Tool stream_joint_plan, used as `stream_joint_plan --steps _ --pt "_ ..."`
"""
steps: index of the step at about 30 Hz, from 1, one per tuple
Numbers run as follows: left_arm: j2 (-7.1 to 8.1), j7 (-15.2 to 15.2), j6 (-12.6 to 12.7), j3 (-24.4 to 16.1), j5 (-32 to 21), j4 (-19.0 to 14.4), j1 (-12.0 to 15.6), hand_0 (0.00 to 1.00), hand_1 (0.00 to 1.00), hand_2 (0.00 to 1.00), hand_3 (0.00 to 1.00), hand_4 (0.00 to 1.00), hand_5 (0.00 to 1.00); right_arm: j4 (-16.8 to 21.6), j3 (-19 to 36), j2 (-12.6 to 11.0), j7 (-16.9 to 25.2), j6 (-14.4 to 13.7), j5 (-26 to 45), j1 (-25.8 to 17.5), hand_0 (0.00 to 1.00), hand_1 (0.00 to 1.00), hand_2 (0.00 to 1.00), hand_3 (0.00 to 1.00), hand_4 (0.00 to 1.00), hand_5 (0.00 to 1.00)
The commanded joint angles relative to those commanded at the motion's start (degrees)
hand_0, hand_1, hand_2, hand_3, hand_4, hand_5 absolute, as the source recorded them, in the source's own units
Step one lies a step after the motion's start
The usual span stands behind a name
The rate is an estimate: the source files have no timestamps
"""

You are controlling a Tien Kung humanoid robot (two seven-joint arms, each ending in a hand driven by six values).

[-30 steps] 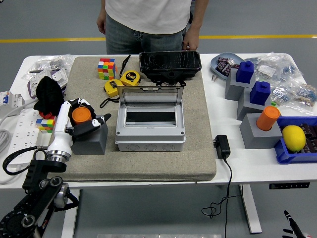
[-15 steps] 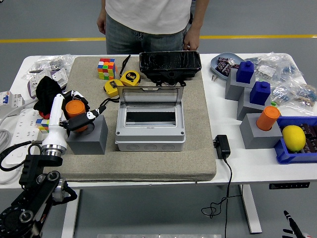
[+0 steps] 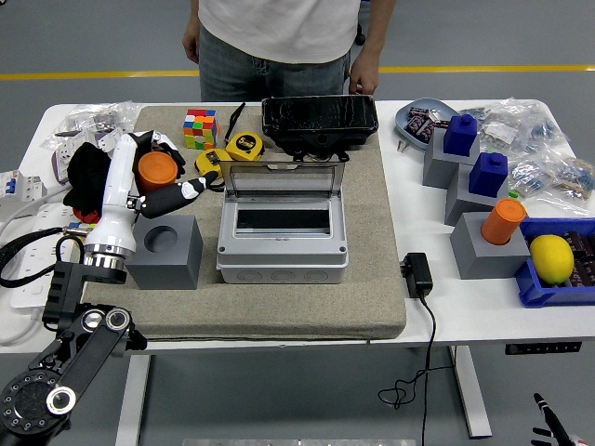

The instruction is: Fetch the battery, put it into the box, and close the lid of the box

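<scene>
The battery [image 3: 154, 172] is an orange cylinder, and my left hand [image 3: 167, 167] is shut on it, holding it in the air just above and behind the grey holder block [image 3: 167, 255]. The block's round socket [image 3: 164, 239] stands empty. To the right, the grey box [image 3: 282, 243] sits on the mat with its clear lid [image 3: 284, 177] standing upright at the back. The hand is left of the box, about level with the lid. A black tip of my right arm [image 3: 548, 423] shows at the bottom right, below the table.
A person stands at the far edge with a hand [image 3: 363, 72] hanging down. A black case [image 3: 319, 123], a puzzle cube [image 3: 199, 128] and a yellow tape measure [image 3: 244, 146] lie behind the box. At the right are grey blocks, another orange cylinder [image 3: 503, 221], a lemon [image 3: 551, 257] and a power adapter [image 3: 417, 274].
My left hand has lifted the orange battery out of the grey block's socket and carried it up and back. The socket now shows empty.
</scene>
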Motion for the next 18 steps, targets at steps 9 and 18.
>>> stream_joint_plan --steps 9,18 --pt "0.84 1.11 1.67 12.24 4.96 0.7 -5.48 0.045 0.002 0.052 0.012 0.942 0.002 0.0 0.21 -0.19 -0.14 0.09 -0.71 0.15 0.933 0.83 0.762 0.792 0.998 0.998" --pt "-1.29 0.91 2.08 25.0 2.88 4.85 -10.9 0.039 0.002 0.052 0.011 0.956 0.023 0.0 -0.14 -0.32 -0.21 0.2 -0.99 0.38 0.935 0.83 0.762 0.792 0.998 0.998"
